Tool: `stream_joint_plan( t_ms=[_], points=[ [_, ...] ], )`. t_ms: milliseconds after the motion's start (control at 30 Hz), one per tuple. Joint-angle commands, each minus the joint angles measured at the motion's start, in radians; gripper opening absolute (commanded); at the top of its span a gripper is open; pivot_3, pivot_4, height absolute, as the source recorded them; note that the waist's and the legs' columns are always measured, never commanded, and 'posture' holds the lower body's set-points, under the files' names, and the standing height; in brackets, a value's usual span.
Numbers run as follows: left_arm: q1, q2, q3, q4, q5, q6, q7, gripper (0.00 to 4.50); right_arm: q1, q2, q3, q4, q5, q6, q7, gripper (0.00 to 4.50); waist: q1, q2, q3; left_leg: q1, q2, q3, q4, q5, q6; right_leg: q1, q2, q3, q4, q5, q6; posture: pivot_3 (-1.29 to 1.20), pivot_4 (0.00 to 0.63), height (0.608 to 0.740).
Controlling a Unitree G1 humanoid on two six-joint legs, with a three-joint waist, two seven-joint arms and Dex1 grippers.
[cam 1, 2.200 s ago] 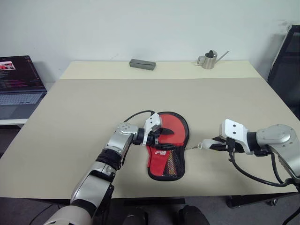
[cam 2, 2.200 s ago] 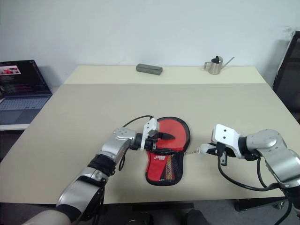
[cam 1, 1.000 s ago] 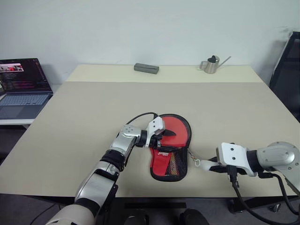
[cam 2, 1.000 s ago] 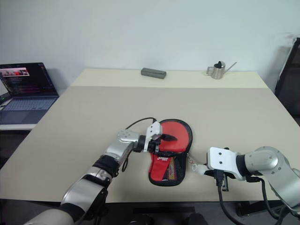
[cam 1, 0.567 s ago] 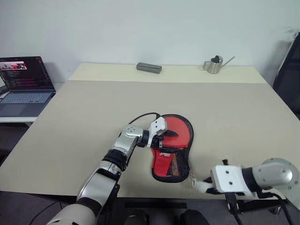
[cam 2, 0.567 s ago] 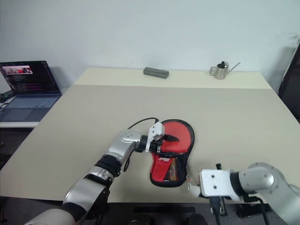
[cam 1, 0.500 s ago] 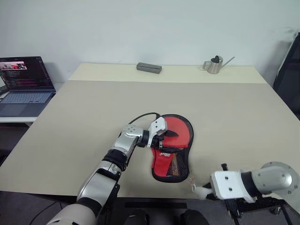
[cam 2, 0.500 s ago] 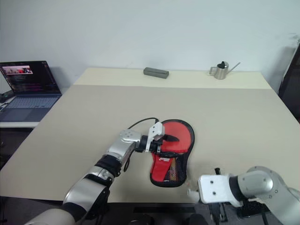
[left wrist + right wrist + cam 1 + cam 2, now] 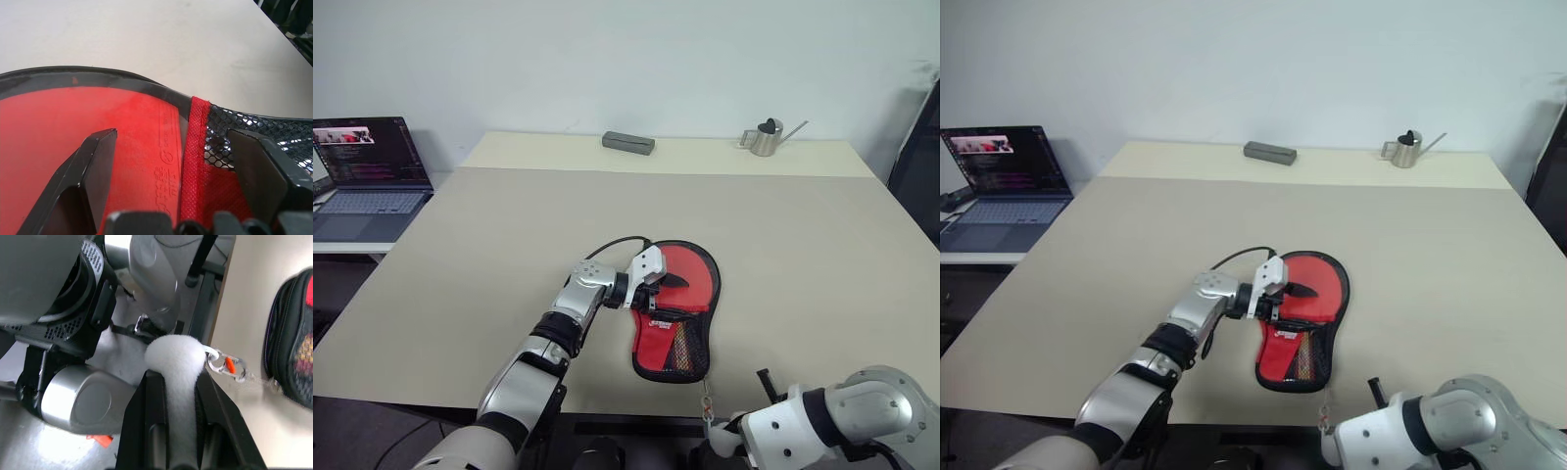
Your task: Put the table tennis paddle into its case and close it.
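Evidently the round red rubber-faced table tennis paddle [image 9: 93, 132] already sat inside the paddle-shaped red and black mesh fabric case [image 9: 674, 336], which lay flat near the front middle of the long beige table [image 9: 803, 235]. The left gripper [image 9: 655, 284] rested on it with fingers spread, one on the rubber, one on the mesh. The right gripper [image 9: 177, 396] was clenched on a fluffy white pull tag [image 9: 175, 357] clipped to the zipper chain, off the table's front edge. The zip looked nearly or fully run; I judged only release remained. Behind stood a small metal watering can [image 9: 766, 137], a grey block [image 9: 628, 143] and an open laptop [image 9: 367, 166].
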Motion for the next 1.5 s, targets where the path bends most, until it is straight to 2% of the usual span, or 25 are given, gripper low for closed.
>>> stream_joint_plan(
  t_ms=[33,133,167,300,467,600,767,867,967,1067,1233,1267,1433,1500],
  points=[
    [0.056,-0.011,-0.075,0.063,0.088,0.023,0.006,3.9,-0.016,0.029,0.053,-0.008,-0.023,-0.061,0.009,0.2,0.002,-0.001,-0.001,0.0,0.0,0.0,0.0,0.0,0.0,0.0,0.0,0.0,0.0,0.0,0.0,0.0,0.15,0.74],
    [0.058,-0.012,-0.072,0.062,0.086,0.025,0.013,3.9,-0.031,0.045,0.047,0.02,-0.033,-0.062,0.004,0.2,0.002,-0.001,-0.001,0.0,0.0,0.0,0.0,0.0,0.0,0.0,0.0,0.0,0.0,0.0,0.0,0.0,0.15,0.74],
    [0.057,-0.013,-0.072,0.063,0.086,0.024,0.015,3.9,-0.035,0.054,0.042,0.026,-0.03,-0.058,-0.002,0.92,0.003,-0.001,-0.001,0.0,0.0,0.0,0.0,0.0,0.0,0.0,0.0,0.0,0.0,0.0,0.0,0.0,0.15,0.74],
    [0.052,-0.02,-0.068,0.069,0.084,0.023,0.028,3.9,-0.056,0.074,0.002,0.027,0.004,-0.04,0.004,2.05,0.005,-0.002,-0.002,0.0,0.0,0.0,0.0,0.0,0.0,0.0,0.0,0.0,0.0,0.0,0.0,0.0,0.15,0.74],
    [0.045,-0.031,-0.063,0.081,0.084,0.017,0.041,3.9,-0.063,0.088,-0.069,0.021,0.084,-0.003,0.007,2.05,0.01,-0.003,-0.002,0.001,0.0,-0.001,0.001,0.0,0.0,0.002,0.0,0.0,0.0,0.0,0.0,0.0,0.15,0.74],
    [0.036,-0.041,-0.057,0.091,0.081,0.011,0.053,3.9,-0.077,0.09,-0.187,0.021,0.195,0.066,0.01,2.05,0.011,-0.003,-0.002,0.001,0.0,-0.001,0.001,0.0,0.0,0.002,-0.001,-0.001,0.0,0.0,0.0,0.0,0.15,0.74],
    [0.028,-0.041,-0.046,0.078,0.066,0.008,0.045,3.9,-0.182,0.126,-0.396,0.062,0.477,0.278,-0.014,2.05,0.01,-0.003,-0.002,0.001,0.0,-0.001,0.001,0.0,0.0,0.002,-0.001,-0.001,0.001,0.0,0.0,0.0,0.15,0.74],
    [0.034,-0.029,-0.04,0.044,0.055,0.015,0.032,3.9,-0.24,0.102,-0.467,0.092,0.608,0.37,-0.005,2.05,0.011,-0.003,-0.002,0.001,0.0,-0.002,0.001,0.0,0.0,0.002,-0.001,-0.001,0.0,0.0,0.0,0.0,0.15,0.74],
    [0.04,-0.02,-0.033,0.025,0.051,0.02,0.037,3.9,-0.232,0.084,-0.486,0.092,0.692,0.423,-0.009,2.05,0.011,-0.003,-0.002,-0.001,0.0,-0.003,0.0,-0.001,0.0,0.001,-0.001,-0.002,0.0,0.0,-0.001,0.0,0.15,0.74],
    [0.047,-0.014,-0.032,0.017,0.053,0.021,0.041,3.9,-0.193,0.075,-0.471,0.077,0.694,0.407,-0.022,2.64,0.011,-0.003,-0.002,-0.002,0.0,-0.002,0.0,-0.001,0.001,-0.001,-0.001,-0.002,0.0,-0.001,-0.001,0.0,0.15,0.74],
    [0.061,-0.003,-0.028,-0.023,0.045,0.029,0.038,3.9,-0.185,0.116,-0.455,0.129,0.685,0.372,-0.066,4.32,0.007,-0.003,-0.002,-0.002,0.0,-0.002,0.0,-0.001,0.001,-0.001,-0.001,-0.002,0.001,-0.001,-0.001,0.0,0.15,0.74],
    [0.065,0.002,-0.023,-0.04,0.039,0.032,0.036,3.9,-0.194,0.124,-0.449,0.162,0.672,0.361,-0.074,4.46,0.006,-0.004,-0.002,-0.002,0.0,-0.002,0.0,-0.001,0.001,-0.001,-0.001,-0.002,0.001,-0.001,-0.001,0.0,0.15,0.74],
    [0.087,0.031,0.009,-0.141,0.003,0.06,0.037,3.9,-0.226,0.142,-0.425,0.315,0.601,0.296,-0.082,4.46,-0.001,-0.004,0.0,-0.002,0.0,-0.001,0.0,-0.001,0.001,-0.002,-0.001,-0.002,0.001,-0.001,-0.001,0.0,0.15,0.74],
    [0.115,0.074,0.061,-0.261,-0.039,0.106,0.059,3.9,-0.304,0.172,-0.398,0.463,0.538,0.233,-0.091,4.46,-0.015,-0.002,0.003,-0.002,0.0,-0.001,0.0,-0.001,0.001,-0.003,0.0,-0.001,0.001,-0.001,-0.001,0.0,0.15,0.74]
  ],
)
